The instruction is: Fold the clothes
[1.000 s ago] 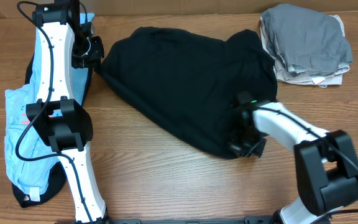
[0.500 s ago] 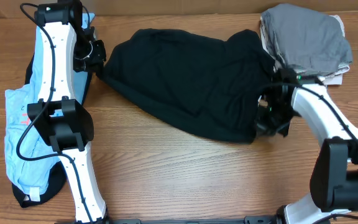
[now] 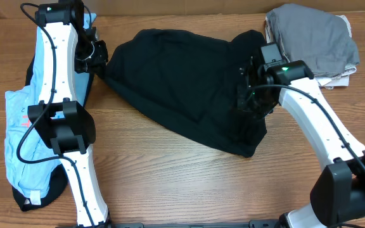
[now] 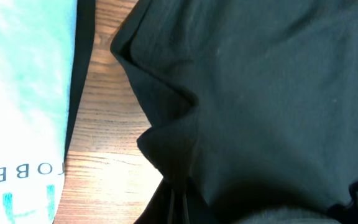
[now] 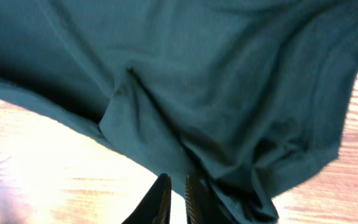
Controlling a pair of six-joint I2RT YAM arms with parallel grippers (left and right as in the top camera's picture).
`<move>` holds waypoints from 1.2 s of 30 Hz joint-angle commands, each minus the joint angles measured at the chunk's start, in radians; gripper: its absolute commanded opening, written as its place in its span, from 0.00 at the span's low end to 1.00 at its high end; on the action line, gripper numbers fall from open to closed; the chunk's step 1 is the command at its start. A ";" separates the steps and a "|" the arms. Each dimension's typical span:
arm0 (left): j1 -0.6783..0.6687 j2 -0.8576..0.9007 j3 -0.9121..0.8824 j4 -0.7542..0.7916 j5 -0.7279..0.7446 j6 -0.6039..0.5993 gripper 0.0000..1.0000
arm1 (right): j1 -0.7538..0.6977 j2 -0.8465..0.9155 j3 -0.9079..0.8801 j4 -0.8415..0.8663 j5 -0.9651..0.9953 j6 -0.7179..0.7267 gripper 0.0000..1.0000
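Left fingers (image 3: 98,59): clamped shut on the left edge of the black T-shirt (image 3: 182,82), as I read it.
Right fingers (image 5: 177,185): parted a sliver at the shirt's right side; I cannot tell if cloth is caught.
Bench (image 3: 170,183): wood grain.
Black T-shirt: crumpled mid-bench between both arms.
Light blue garment (image 3: 18,126): left edge, under my left arm.
Grey garment (image 3: 312,38): far right corner.
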 commanded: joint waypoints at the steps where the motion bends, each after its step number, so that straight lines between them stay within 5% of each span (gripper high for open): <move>1: -0.002 -0.032 0.002 0.013 0.004 0.019 0.04 | 0.022 0.013 -0.034 0.068 0.001 0.035 0.22; 9: -0.002 -0.031 0.002 0.037 0.004 0.019 0.04 | 0.138 0.114 -0.076 0.177 -0.062 -0.019 0.76; 12: -0.002 -0.031 0.002 0.042 0.004 0.019 0.04 | 0.182 0.172 -0.076 0.219 -0.063 -0.019 0.78; 17: -0.002 -0.031 0.002 0.043 0.004 0.019 0.04 | 0.196 0.226 -0.076 0.231 -0.063 -0.001 0.64; 19: -0.002 -0.031 0.002 0.045 0.003 0.019 0.04 | 0.196 0.227 -0.075 0.225 -0.063 0.000 0.45; 22: -0.002 -0.031 0.002 0.049 0.003 0.019 0.04 | 0.196 0.219 -0.073 0.209 -0.067 0.015 0.04; 30: -0.002 -0.031 0.002 0.055 0.004 0.019 0.04 | 0.248 0.105 -0.060 0.098 -0.091 0.038 0.04; 35: -0.002 -0.031 0.002 0.055 0.004 0.018 0.05 | 0.432 0.084 -0.062 0.011 -0.134 0.094 0.05; 36: -0.002 -0.031 0.002 0.055 0.004 0.016 0.04 | 0.471 0.084 -0.063 0.001 -0.134 0.106 0.12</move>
